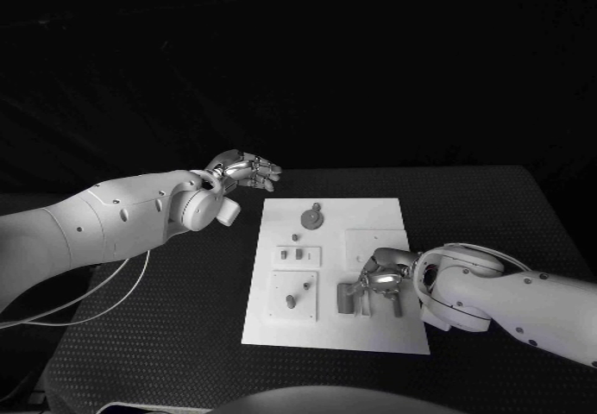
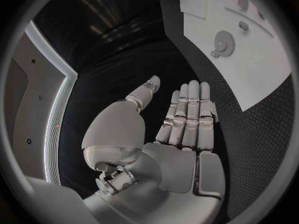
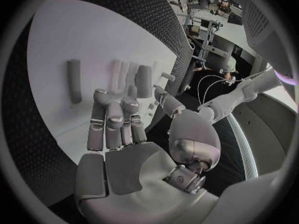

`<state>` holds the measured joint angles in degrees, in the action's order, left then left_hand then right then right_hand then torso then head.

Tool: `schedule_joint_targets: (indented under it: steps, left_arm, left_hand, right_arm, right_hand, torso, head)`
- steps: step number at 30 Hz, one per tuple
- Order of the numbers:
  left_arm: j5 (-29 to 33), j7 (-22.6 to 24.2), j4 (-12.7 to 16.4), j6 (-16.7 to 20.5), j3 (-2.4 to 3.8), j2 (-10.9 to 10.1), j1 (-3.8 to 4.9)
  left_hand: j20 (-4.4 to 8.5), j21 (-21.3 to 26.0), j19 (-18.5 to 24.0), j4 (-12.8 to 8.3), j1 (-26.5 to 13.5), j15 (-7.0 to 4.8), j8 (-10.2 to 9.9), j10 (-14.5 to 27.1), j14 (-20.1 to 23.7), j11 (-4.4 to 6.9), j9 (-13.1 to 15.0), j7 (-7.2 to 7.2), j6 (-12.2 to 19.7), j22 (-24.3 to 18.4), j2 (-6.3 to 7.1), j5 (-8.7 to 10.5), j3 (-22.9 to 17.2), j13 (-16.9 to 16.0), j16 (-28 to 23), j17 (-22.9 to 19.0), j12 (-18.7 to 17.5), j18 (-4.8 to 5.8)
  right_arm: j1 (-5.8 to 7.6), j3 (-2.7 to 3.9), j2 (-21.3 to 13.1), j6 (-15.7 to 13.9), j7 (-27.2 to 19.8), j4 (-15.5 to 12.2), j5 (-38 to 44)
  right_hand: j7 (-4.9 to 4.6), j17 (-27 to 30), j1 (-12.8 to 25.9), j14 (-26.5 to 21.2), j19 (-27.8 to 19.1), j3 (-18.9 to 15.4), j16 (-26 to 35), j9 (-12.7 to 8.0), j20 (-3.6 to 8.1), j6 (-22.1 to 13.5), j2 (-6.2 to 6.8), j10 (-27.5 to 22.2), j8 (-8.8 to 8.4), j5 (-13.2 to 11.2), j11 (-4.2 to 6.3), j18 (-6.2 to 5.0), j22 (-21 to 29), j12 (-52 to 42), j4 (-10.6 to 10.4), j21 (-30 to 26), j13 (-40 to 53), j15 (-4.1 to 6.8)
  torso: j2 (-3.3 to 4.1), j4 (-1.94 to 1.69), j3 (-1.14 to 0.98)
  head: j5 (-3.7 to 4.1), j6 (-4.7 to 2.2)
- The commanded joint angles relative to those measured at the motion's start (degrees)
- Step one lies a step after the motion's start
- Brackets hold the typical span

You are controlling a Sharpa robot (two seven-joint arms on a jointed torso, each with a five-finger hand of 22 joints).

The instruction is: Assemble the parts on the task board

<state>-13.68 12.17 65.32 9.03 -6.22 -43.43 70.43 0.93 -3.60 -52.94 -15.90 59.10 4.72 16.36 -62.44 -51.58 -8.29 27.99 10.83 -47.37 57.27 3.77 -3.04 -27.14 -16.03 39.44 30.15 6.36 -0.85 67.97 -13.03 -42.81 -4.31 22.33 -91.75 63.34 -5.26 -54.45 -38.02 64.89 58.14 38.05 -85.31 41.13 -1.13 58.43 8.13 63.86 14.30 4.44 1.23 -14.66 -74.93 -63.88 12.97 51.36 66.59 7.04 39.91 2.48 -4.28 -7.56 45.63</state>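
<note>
Over the flat white task board's (image 1: 373, 336) near end, the right hand (image 1: 383, 280) hovers empty, fingers apart, above grey cylindrical parts (image 1: 347, 297), likely lining up a pick; the left hand (image 1: 245, 171) waits clear, fingers straight and empty.

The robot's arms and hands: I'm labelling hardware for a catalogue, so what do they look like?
Both arms have smooth white rounded shells. The left arm trails a thin pale cable; the right arm has a cable looped at its wrist. Each ends in a shiny silver jointed hand: left hand, right hand.

A black textured table (image 1: 498, 216) stands against darkness.
</note>
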Motion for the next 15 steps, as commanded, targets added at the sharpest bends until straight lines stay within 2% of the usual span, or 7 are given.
schedule_joint_targets:
  steps: [1, 3, 5, 9, 11, 15]
  left_arm:
    - [0.29, 0.31, 0.08, -0.46, 0.04, 0.02, 0.05]
    - [0.29, 0.3, 0.05, -0.5, 0.04, 0.07, 0.05]
    - [0.29, 0.3, 0.08, -0.53, 0.04, 0.1, 0.05]
    - [0.29, 0.25, 0.07, -0.62, 0.03, 0.18, 0.05]
    - [0.29, 0.18, 0.07, -0.71, 0.03, 0.24, 0.05]
    - [0.29, 0.11, 0.09, -0.74, 0.03, 0.22, 0.05]
  left_hand:
    - [0.01, -0.34, -0.2, 0.29, -0.58, 0.04, 0.31, 0.34, -0.38, 0.05, -0.1, 0.08, -0.19, -0.06, 0.01, -0.05, 0.07, 0.09, -0.27, 0.08, 0.23, 0.23]
    - [0.01, -0.34, -0.2, 0.29, -0.58, 0.04, 0.31, 0.34, -0.38, 0.05, -0.1, 0.08, -0.2, -0.07, 0.01, -0.05, 0.07, 0.09, -0.27, 0.09, 0.23, 0.23]
    - [0.01, -0.34, -0.2, 0.3, -0.59, 0.05, 0.31, 0.34, -0.38, 0.05, -0.1, 0.08, -0.2, -0.07, 0.01, -0.05, 0.07, 0.09, -0.28, 0.09, 0.23, 0.23]
    - [0.0, -0.35, -0.2, 0.32, -0.62, 0.05, 0.32, 0.34, -0.38, 0.05, -0.1, 0.08, -0.2, -0.07, 0.0, -0.04, 0.07, 0.09, -0.28, 0.1, 0.23, 0.23]
    - [0.0, -0.35, -0.2, 0.33, -0.63, 0.05, 0.32, 0.34, -0.38, 0.05, -0.1, 0.08, -0.2, -0.07, 0.0, -0.04, 0.08, 0.09, -0.29, 0.11, 0.23, 0.24]
    - [-0.01, -0.35, -0.2, 0.37, -0.7, 0.06, 0.32, 0.34, -0.38, 0.04, -0.11, 0.08, -0.2, -0.08, 0.0, -0.04, 0.09, 0.1, -0.3, 0.12, 0.24, 0.24]
  right_arm:
    - [0.24, 0.03, -0.06, -3.45, -2.72, -0.19, 4.31]
    - [0.26, 0.03, 0.25, -2.28, -1.33, -0.1, 4.31]
    - [0.26, 0.03, 0.81, -0.95, 0.37, 0.03, 3.99]
    - [0.27, 0.03, 1.71, 1.2, 2.79, 0.49, 3.79]
    - [0.27, 0.03, 2.01, 1.27, 3.6, 0.74, 3.78]
    - [0.27, 0.03, 2.46, 2.34, 5.07, 1.0, 3.99]
  right_hand:
    - [-0.18, 0.13, -0.79, -0.11, -0.13, 0.05, -0.34, 0.05, -0.13, -0.38, 0.34, -0.16, -0.21, 0.05, -0.35, -0.34, -0.83, -0.23, 0.13, 0.05, -0.1, -0.26]
    - [-0.21, 0.22, -0.86, -0.12, -0.08, -0.03, -0.35, 0.07, -0.2, -0.43, 0.64, -0.19, -0.25, 0.03, -0.39, -0.34, -0.8, -0.23, -0.18, 0.01, -0.15, -0.3]
    - [-0.26, 0.41, -0.68, -0.18, -0.05, 0.02, -0.35, 0.05, -0.3, -0.61, 1.53, -0.31, -0.41, 0.08, -0.48, -0.34, -0.71, -0.19, -1.39, -0.15, -0.26, -0.37]
    - [-0.28, 0.77, 0.82, -0.39, -0.06, 0.76, -0.49, 0.13, -0.36, -0.55, 3.79, -0.52, -0.54, 0.05, -0.48, -0.34, -0.66, -0.22, -6.23, -0.45, -0.49, -0.4]
    - [-0.22, 0.83, 1.35, -0.44, -0.1, 0.84, -0.6, 0.22, -0.34, -0.34, 4.03, -0.54, -0.45, 0.01, -0.41, -0.34, -0.71, -0.28, -7.42, -0.46, -0.53, -0.35]
    - [-0.13, 0.89, 1.62, -0.49, -0.14, 0.86, -0.73, 0.33, -0.29, -0.1, 4.18, -0.59, -0.33, -0.02, -0.32, -0.34, -0.79, -0.35, -8.26, -0.43, -0.56, -0.27]
  torso:
    - [0.0, 0.04, -0.03]
    - [0.01, 0.06, -0.01]
    - [0.02, 0.07, -0.02]
    - [0.01, 0.03, -0.04]
    - [0.0, 0.02, -0.01]
    - [0.04, -0.06, 0.04]
  head:
    - [-0.01, -0.12]
    - [0.01, -0.21]
    - [0.0, -0.25]
    - [0.02, -0.27]
    - [0.11, -0.26]
    - [0.15, -0.25]
